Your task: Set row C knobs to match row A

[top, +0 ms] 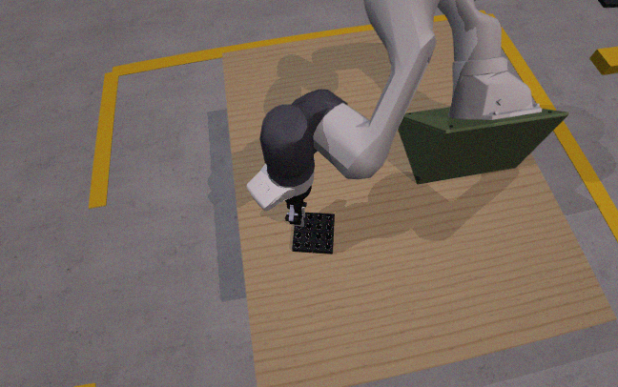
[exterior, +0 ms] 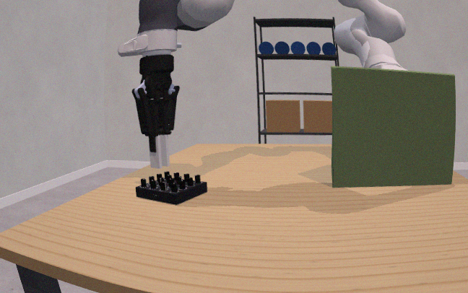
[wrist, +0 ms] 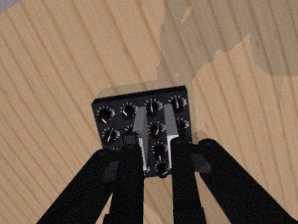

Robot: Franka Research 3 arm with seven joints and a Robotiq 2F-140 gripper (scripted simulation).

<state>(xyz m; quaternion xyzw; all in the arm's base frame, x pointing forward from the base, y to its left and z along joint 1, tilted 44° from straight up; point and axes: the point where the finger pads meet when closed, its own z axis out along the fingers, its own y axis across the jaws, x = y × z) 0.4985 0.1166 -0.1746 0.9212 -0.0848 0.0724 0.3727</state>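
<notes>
The black knob box (top: pixel 313 251) (exterior: pixel 157 195) (wrist: pixel 140 96) stands flat on the table, its four-by-four knobs upward. My gripper (top: pixel 298 223) (exterior: pixel 160 167) (wrist: pixel 155 118) points down above the box, its fingers open by a narrow gap with nothing held; the tips are clear of the knobs in the exterior view. In the wrist view, the top row's two left knobs (wrist: pixel 105 115) (wrist: pixel 128 110) have white lines toward the lower left; its two right ones (wrist: pixel 152 106) (wrist: pixel 177 103) have lines roughly upward. Fingers hide several knobs. Printed names are unreadable.
The wooden table (top: pixel 429 295) (exterior: pixel 271 245) carries the box near one edge. The green pedestal (top: pixel 467 152) (exterior: pixel 391 130) under the arm's base stands well to the right of the box. A shelf rack (exterior: pixel 296 56) stands beyond the table.
</notes>
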